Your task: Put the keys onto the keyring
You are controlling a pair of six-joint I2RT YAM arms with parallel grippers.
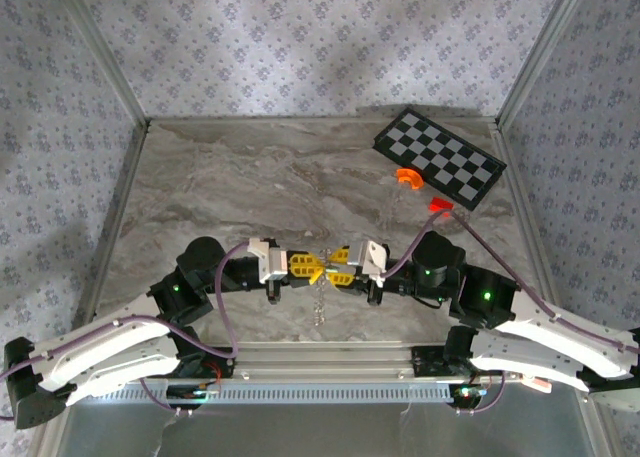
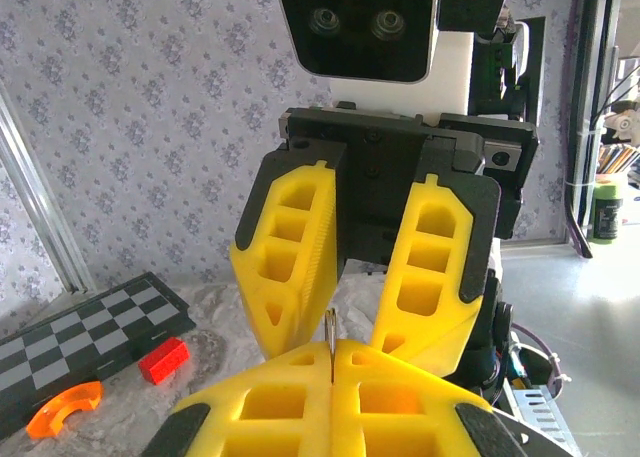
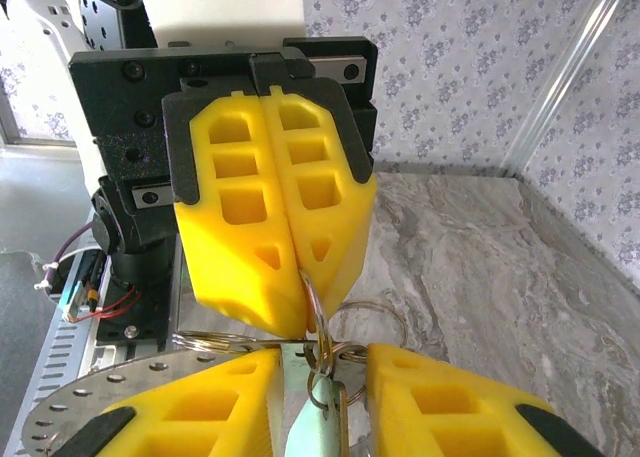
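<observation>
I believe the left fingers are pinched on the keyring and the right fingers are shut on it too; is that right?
Not quite: the right fingers are spread open, as the left wrist view shows. The left fingers are indeed pinched on the keyring.

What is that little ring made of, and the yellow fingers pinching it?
The keyring looks like thin metal wire: it is silvery and shiny, with bright glints. The fingers of the left gripper look like yellow plastic, matte rather than glossy, with hollow pockets shaped into them. Whether they are hard or a bit rubbery, I can't tell.
</observation>
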